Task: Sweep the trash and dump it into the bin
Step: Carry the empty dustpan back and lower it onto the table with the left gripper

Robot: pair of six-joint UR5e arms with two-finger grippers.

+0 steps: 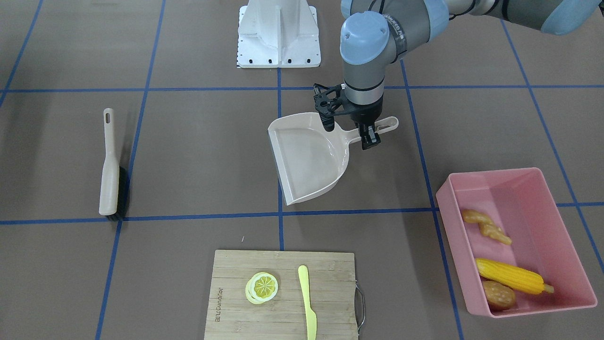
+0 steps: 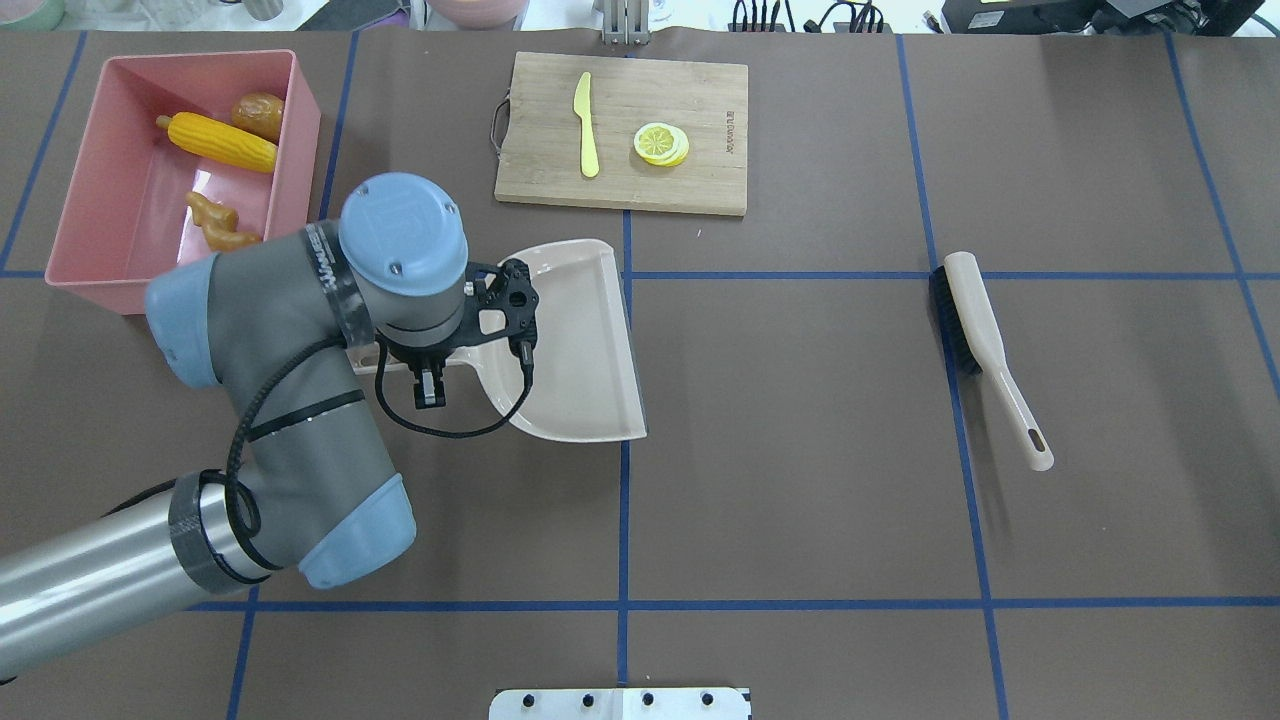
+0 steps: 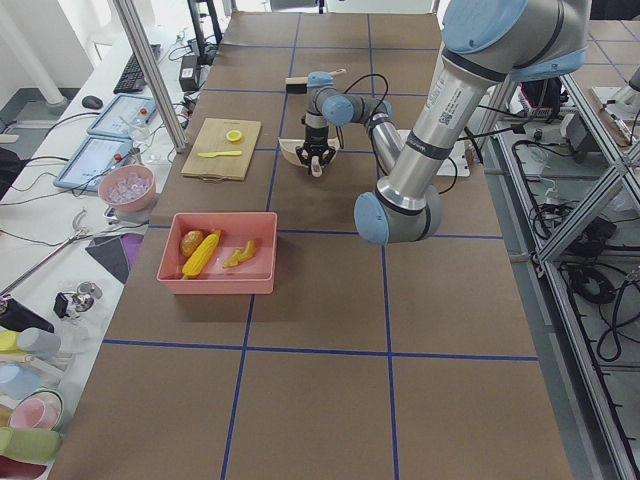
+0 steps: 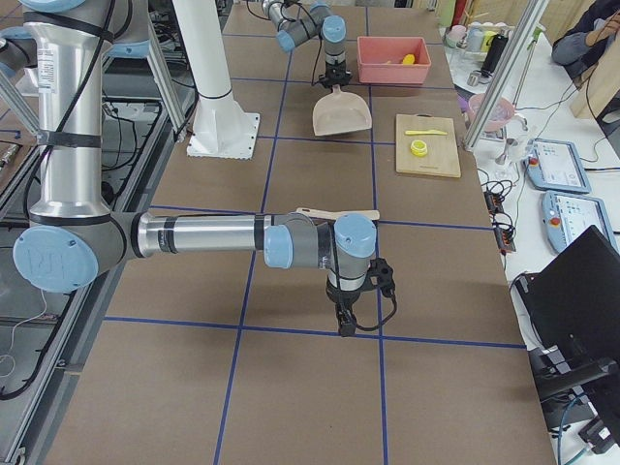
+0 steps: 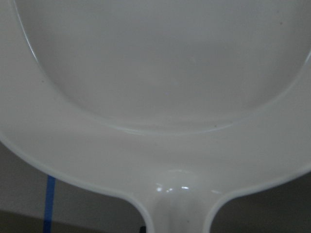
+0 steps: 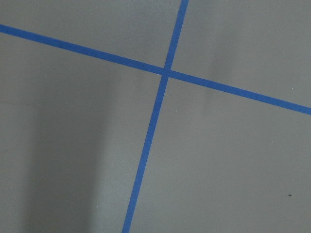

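The pink bin (image 1: 533, 212) stands on the table and holds the corn cob (image 1: 512, 276), the brown potato lump (image 1: 499, 293) and the tan ginger root (image 1: 486, 226). It also shows in the overhead view (image 2: 120, 180). The beige dustpan (image 1: 309, 156) is held empty above the table. My left gripper (image 1: 368, 134) points down over the dustpan's handle, one finger on each side. Its jaws are closed on the handle. The left wrist view shows only the pan (image 5: 155, 73) up close. My right gripper (image 4: 346, 325) hovers over bare table far from these things. I cannot tell whether it is open.
A beige brush (image 1: 111, 174) with dark bristles lies alone at the right arm's side of the table. A wooden cutting board (image 1: 283, 302) at the far edge carries a lemon slice (image 1: 262, 287) and a yellow knife (image 1: 307, 302). The white robot base (image 1: 278, 38) stands behind the dustpan.
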